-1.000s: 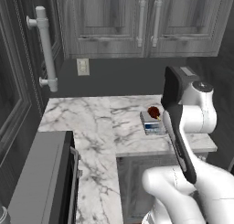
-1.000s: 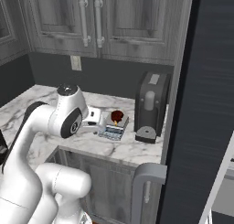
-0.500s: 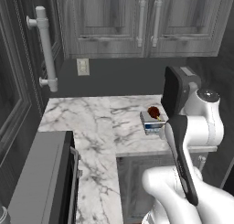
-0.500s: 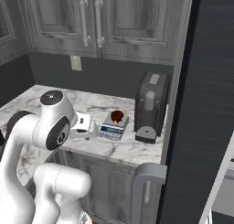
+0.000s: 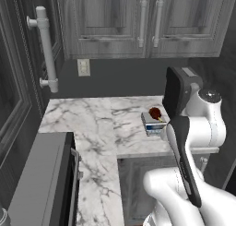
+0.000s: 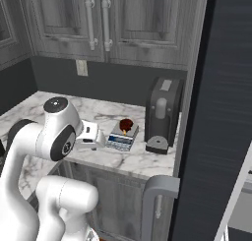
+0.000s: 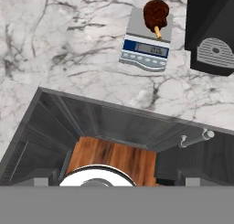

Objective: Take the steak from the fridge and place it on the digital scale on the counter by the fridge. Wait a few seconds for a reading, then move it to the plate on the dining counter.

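The steak [image 5: 155, 113] [image 6: 126, 124] [image 7: 156, 13], a dark red-brown lump with a pale bit, lies on the digital scale [image 5: 153, 125] [image 6: 118, 139] [image 7: 147, 47] on the narrow marble counter [image 5: 92, 123] [image 6: 140, 160]. My gripper [image 6: 98, 139] hovers left of the scale near the counter's front edge, apart from it. It is open and holds nothing. In the hand view its wide-set fingertips [image 7: 39, 176] look down past the counter edge. The black fridge [image 6: 226, 112] stands at the right.
A black boxy appliance [image 5: 177, 93] [image 6: 162, 114] [image 7: 212, 31] stands right beside the scale. Grey wall cupboards [image 5: 143, 22] hang above. Below the counter edge are a cabinet front and its handle [image 7: 196, 138]. A tall dark panel with a tubular handle [image 5: 46, 50] stands at the left.
My arm has drawn back from the scale, toward the near left, with the gripper staying open. The steak has stayed on the scale.
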### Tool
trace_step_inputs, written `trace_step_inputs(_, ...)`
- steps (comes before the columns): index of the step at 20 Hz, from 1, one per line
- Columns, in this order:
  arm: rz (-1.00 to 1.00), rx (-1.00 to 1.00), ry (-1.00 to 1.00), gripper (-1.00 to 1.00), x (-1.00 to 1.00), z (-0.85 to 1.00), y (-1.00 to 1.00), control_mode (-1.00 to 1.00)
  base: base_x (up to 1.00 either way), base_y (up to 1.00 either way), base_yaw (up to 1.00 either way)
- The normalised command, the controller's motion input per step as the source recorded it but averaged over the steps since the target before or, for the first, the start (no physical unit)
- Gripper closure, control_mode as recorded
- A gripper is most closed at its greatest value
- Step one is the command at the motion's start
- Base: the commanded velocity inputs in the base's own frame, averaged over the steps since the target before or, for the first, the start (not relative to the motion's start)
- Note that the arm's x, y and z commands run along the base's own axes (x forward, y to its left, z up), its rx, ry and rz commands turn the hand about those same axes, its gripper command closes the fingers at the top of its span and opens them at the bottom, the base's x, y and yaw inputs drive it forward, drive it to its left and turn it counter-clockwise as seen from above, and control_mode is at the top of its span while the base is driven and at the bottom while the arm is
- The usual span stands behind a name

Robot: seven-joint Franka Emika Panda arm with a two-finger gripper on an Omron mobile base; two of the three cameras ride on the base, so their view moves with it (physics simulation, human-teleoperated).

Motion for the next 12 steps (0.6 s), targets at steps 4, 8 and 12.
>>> trace_step_inputs(4, 0.0, 0.0, 0.0, -1.0, 0.0, 0.0, 0.0, -1.0, 0.0, 0.0, 0.0)
trace_step_inputs(8, 0.0, 0.0, 0.0, -1.0, 0.0, 0.0, 0.0, -1.0, 0.0, 0.0, 0.0)
trace_step_inputs(12, 0.0, 0.0, 0.0, -1.0, 0.0, 0.0, 0.0, -1.0, 0.0, 0.0, 0.0)
